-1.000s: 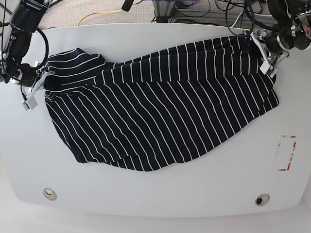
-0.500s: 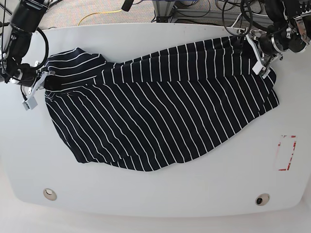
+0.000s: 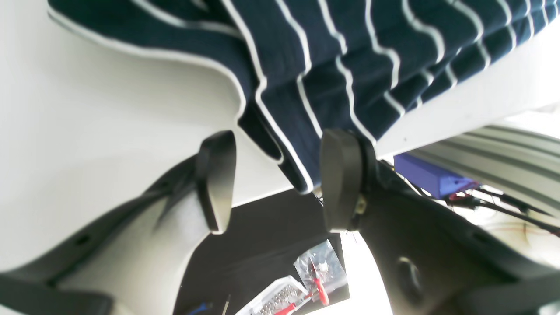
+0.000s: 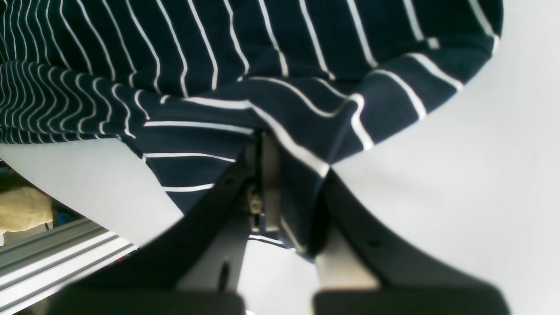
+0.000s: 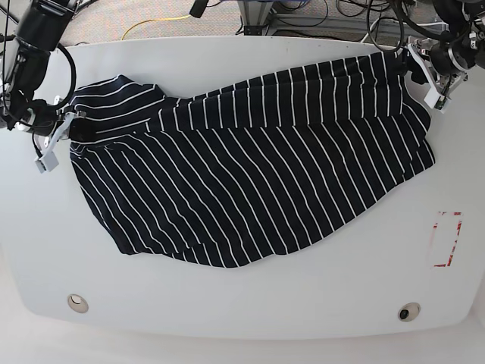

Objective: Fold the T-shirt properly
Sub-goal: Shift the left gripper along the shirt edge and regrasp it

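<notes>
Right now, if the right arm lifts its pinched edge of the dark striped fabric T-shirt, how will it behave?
Probably floppy: the dark white-striped fabric T-shirt lies in soft folds and wrinkles on the white table, so it should drape and trail. The right gripper is shut on only a bunched edge, so the rest likely drags. The left gripper stands open, so that side probably stays put.

Striped T-shirt [image 5: 242, 163], spread crumpled, unfolded

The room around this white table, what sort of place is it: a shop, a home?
Most likely a robotics lab. Two robot arms work over a bare white table, cables trail across the floor behind it, and aluminium framing stands beside it.
</notes>
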